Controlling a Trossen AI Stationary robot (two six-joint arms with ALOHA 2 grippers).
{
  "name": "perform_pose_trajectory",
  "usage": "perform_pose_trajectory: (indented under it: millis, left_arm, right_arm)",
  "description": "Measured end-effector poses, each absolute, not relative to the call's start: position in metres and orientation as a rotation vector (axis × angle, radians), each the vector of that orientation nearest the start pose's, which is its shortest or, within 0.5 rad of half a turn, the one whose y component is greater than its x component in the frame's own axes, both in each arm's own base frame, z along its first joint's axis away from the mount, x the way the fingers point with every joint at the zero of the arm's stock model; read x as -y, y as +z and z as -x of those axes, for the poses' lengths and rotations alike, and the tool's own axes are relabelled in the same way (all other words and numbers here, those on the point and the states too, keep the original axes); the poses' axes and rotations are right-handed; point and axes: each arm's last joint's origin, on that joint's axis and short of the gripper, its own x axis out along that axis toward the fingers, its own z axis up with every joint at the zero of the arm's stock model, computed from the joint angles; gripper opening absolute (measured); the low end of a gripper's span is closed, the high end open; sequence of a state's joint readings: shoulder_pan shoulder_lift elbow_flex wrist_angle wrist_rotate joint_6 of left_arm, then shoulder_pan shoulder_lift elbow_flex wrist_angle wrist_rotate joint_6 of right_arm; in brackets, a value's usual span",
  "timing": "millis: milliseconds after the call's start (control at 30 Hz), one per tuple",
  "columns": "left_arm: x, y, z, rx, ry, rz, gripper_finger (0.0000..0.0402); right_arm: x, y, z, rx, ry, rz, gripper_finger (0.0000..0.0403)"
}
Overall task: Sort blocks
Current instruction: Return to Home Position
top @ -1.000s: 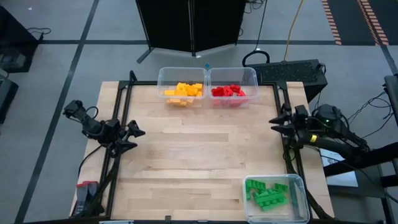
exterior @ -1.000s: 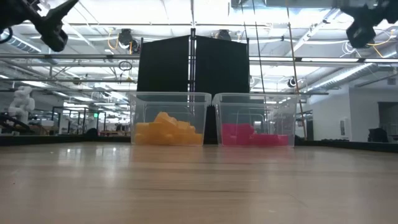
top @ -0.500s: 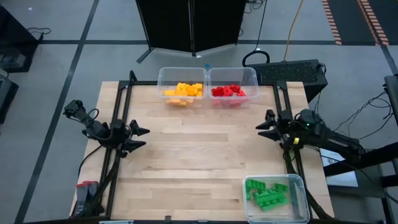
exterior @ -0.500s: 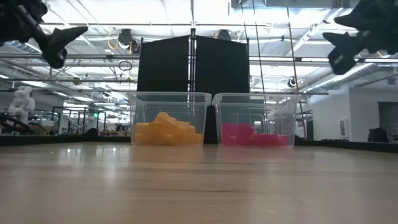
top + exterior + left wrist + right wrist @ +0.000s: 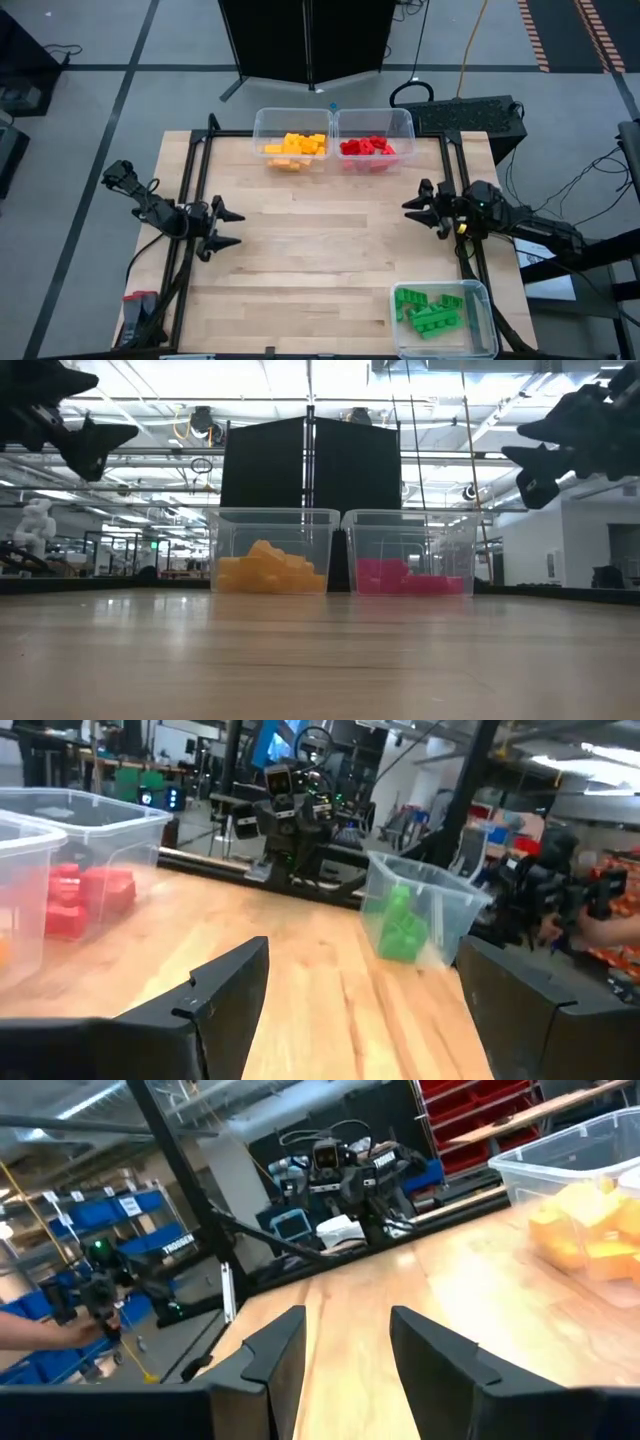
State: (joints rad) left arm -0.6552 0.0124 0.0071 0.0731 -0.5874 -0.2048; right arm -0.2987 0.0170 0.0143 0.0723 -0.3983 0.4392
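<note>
- The left gripper [image 5: 231, 228] is at the left edge of the table [image 5: 320, 250]. Its arm reaches in from the left side and points to the right, toward the middle of the board.
- In the low view this gripper [image 5: 97, 438] hangs high above the wood and touches nothing.
- Its two fingers are spread wide apart, and the left wrist view shows the table and, farther off, the bin of green blocks between them.
- The right gripper [image 5: 414, 197] is at the right edge of the table. Its arm comes in from the right side and points to the left, and it is also well above the surface [image 5: 535, 460].
- Its fingers are parted with a clear gap, and they hold nothing.
- The yellow-orange blocks [image 5: 295, 148] lie in the far left bin [image 5: 262, 122].
- The red blocks [image 5: 368, 146] lie in the far right bin [image 5: 406, 120], which touches the first one.
- The green blocks [image 5: 430, 310] lie in the near right bin [image 5: 484, 300], at the near right corner.
</note>
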Motion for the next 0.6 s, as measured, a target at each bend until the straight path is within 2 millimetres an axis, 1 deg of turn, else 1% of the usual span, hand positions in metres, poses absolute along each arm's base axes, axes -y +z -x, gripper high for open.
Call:
perform_pose_trajectory:
  millis: [67, 133, 167, 200, 267, 300, 367, 433, 467, 600]
  left_arm:
    - [0.044, 0.172, -0.083, 0.048, -0.078, 0.250, 0.0287]
    - [0.044, 0.172, -0.083, 0.042, -0.093, 0.341, 0.0287]
    - [0.045, 0.172, -0.083, 0.040, -0.108, 0.355, 0.0287]
    - [0.046, 0.171, -0.083, 0.036, -0.137, 0.331, 0.0287]
    - [0.049, 0.172, -0.083, 0.035, -0.252, 0.222, 0.0287]
    - [0.051, 0.172, -0.082, 0.045, -0.327, 0.161, 0.0287]
    - [0.055, 0.178, -0.079, 0.125, -0.509, 0.055, 0.0287]
    - [0.059, 0.179, -0.076, 0.162, -0.661, 0.000, 0.0287]
    - [0.060, 0.178, -0.076, 0.147, -0.705, -0.007, 0.0287]
    - [0.060, 0.168, -0.077, 0.022, -0.715, 0.046, 0.0287]
  right_arm:
    - [0.018, 0.173, -0.095, 0.033, 0.111, -0.405, 0.0144]
    - [0.018, 0.173, -0.096, 0.026, 0.110, -0.447, 0.0144]
    - [0.018, 0.172, -0.096, 0.021, 0.113, -0.465, 0.0144]
    - [0.017, 0.172, -0.096, 0.015, 0.125, -0.465, 0.0144]
    - [0.016, 0.172, -0.096, 0.009, 0.154, -0.440, 0.0144]
    - [0.016, 0.172, -0.096, 0.007, 0.182, -0.418, 0.0144]
    - [0.014, 0.173, -0.095, -0.001, 0.245, -0.379, 0.0144]
    - [0.012, 0.173, -0.095, -0.006, 0.299, -0.342, 0.0144]
    - [0.012, 0.173, -0.095, -0.005, 0.317, -0.322, 0.0144]
    - [0.011, 0.174, -0.094, 0.011, 0.347, -0.235, 0.0144]
